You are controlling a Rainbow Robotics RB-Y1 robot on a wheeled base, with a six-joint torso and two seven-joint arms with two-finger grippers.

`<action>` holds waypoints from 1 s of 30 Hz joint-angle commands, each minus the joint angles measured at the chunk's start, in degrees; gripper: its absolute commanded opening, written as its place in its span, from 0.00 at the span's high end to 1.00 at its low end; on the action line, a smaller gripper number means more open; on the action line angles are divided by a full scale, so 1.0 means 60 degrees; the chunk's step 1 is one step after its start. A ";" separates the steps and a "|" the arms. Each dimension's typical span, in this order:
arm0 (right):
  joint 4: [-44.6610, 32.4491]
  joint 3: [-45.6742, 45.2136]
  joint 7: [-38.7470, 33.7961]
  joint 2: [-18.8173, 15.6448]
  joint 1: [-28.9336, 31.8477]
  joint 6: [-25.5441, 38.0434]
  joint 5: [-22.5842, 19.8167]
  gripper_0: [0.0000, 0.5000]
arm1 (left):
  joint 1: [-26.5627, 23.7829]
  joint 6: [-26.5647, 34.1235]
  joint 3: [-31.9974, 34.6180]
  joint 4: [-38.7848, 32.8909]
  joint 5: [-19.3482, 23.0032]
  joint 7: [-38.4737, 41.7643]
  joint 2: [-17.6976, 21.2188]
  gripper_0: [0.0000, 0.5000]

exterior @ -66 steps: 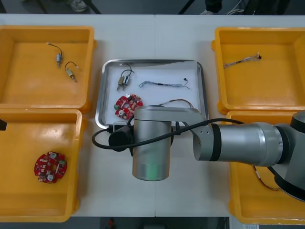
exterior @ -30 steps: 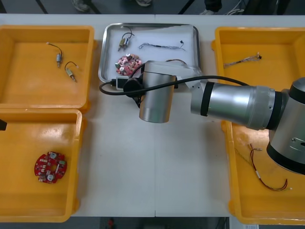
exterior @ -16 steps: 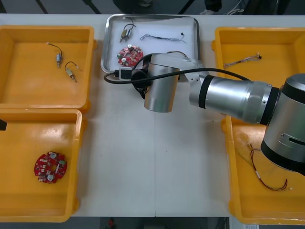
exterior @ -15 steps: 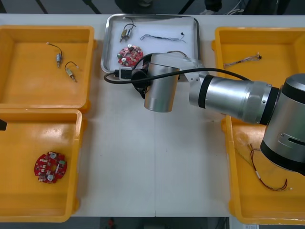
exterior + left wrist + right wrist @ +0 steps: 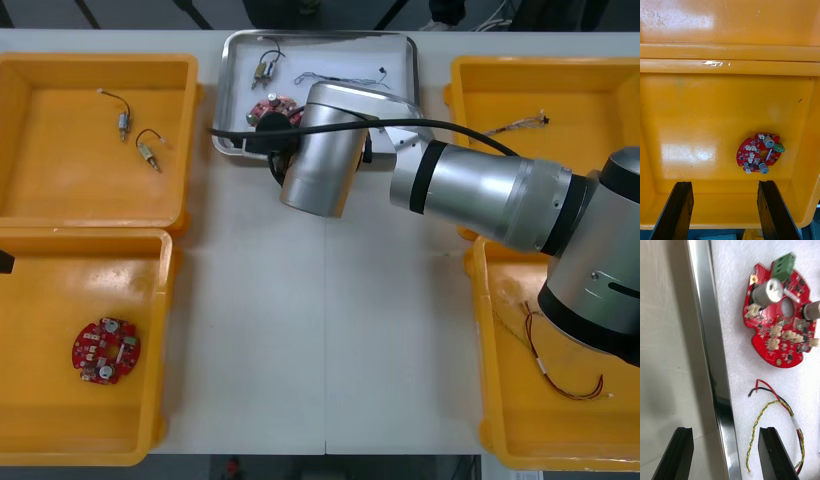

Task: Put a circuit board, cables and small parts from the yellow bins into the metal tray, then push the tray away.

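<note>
The metal tray [image 5: 412, 62] lies at the table's far edge, white inside. It holds a red circuit board [image 5: 268, 107], a small metal part [image 5: 264, 70] and a blue and white cable [image 5: 340, 76]. My right arm [image 5: 320, 150] reaches over the tray's near edge. In the right wrist view my right gripper [image 5: 724, 429] is open, astride the tray's shiny rim [image 5: 711, 352]. One finger hangs over the table, the other over a red and yellow cable [image 5: 778, 423] beside the board [image 5: 780, 328]. My left gripper [image 5: 724, 183] is open above a bin holding another board [image 5: 760, 153].
The far left bin [image 5: 60, 195] holds two small metal parts [image 5: 122, 122]. The near left bin [image 5: 40, 420] holds a circuit board [image 5: 105, 350]. A cable [image 5: 510, 125] lies in the far right bin, and a red and yellow cable [image 5: 565, 385] in the near right one.
The tray has slid away to the table's far edge, pushed by my right arm. The right gripper has opened, and its wrist has swung a little to the left.
</note>
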 commanded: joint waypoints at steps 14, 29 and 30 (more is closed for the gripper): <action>-0.5635 -0.3374 0.0099 -0.0032 0.1947 0.6014 -0.0043 0.00 | 0.0151 -0.0079 0.0288 -0.0220 -0.0079 -0.0731 0.0164 0.00; -0.9180 -0.6157 -0.0340 -0.0047 0.4510 0.7897 0.0455 0.00 | 0.0151 -0.0079 0.0288 -0.0220 -0.0079 -0.0731 0.0164 0.00; -0.9429 -0.6436 -0.0384 -0.0076 0.4715 0.7897 0.0455 0.00 | 0.0151 -0.0079 0.0288 -0.0220 -0.0079 -0.0731 0.0164 0.00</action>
